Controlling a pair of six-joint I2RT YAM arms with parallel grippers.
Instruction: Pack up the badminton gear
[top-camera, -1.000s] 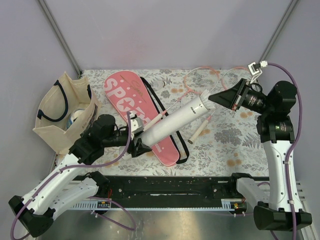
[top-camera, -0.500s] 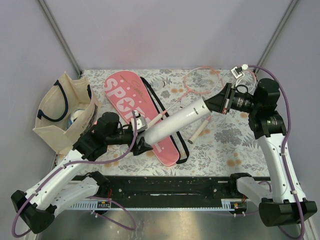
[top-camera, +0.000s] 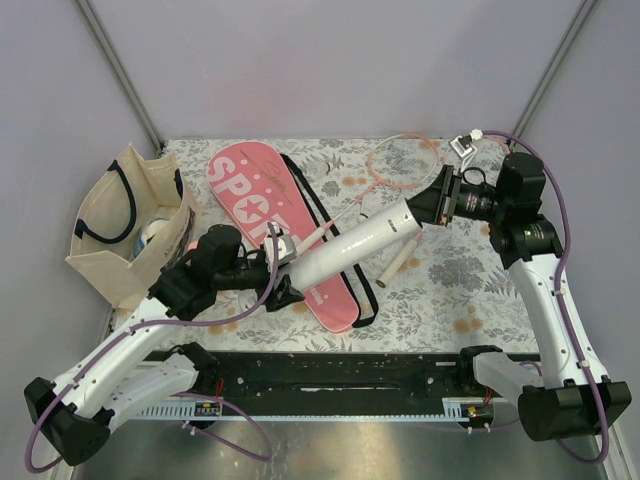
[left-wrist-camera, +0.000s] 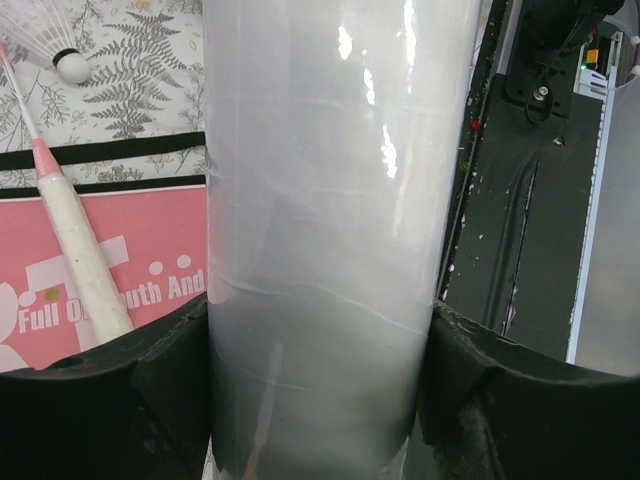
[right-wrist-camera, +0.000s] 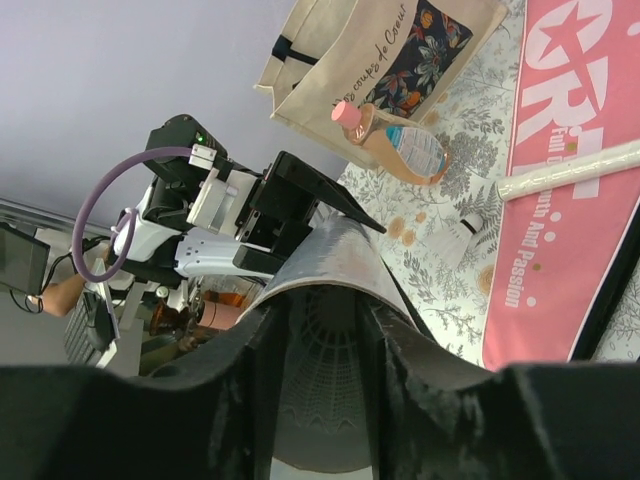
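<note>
The long white tube (top-camera: 350, 243) lies slanted above the pink "SPORT" cover (top-camera: 262, 205). My left gripper (top-camera: 281, 277) is shut on the tube's lower end; the tube fills the left wrist view (left-wrist-camera: 320, 200). My right gripper (top-camera: 428, 206) is at the tube's upper, open end, opening over a mesh-skirted shuttlecock (right-wrist-camera: 325, 375) at the tube's mouth (right-wrist-camera: 330, 255). One pink-framed racket (top-camera: 405, 160) lies at the back right, its white handle (top-camera: 398, 256) beside the tube. A second white handle (left-wrist-camera: 82, 275) lies across the cover (left-wrist-camera: 150, 270).
The beige tote bag (top-camera: 130, 225) stands at the left edge, with the orange bottle (right-wrist-camera: 395, 140) lying beside it. A loose shuttlecock (right-wrist-camera: 462, 235) lies on the floral cloth near the cover. The cover's black strap (top-camera: 345, 250) runs along its right side.
My right gripper has moved slightly left at the tube's open end. My left arm has shifted slightly right with the tube.
</note>
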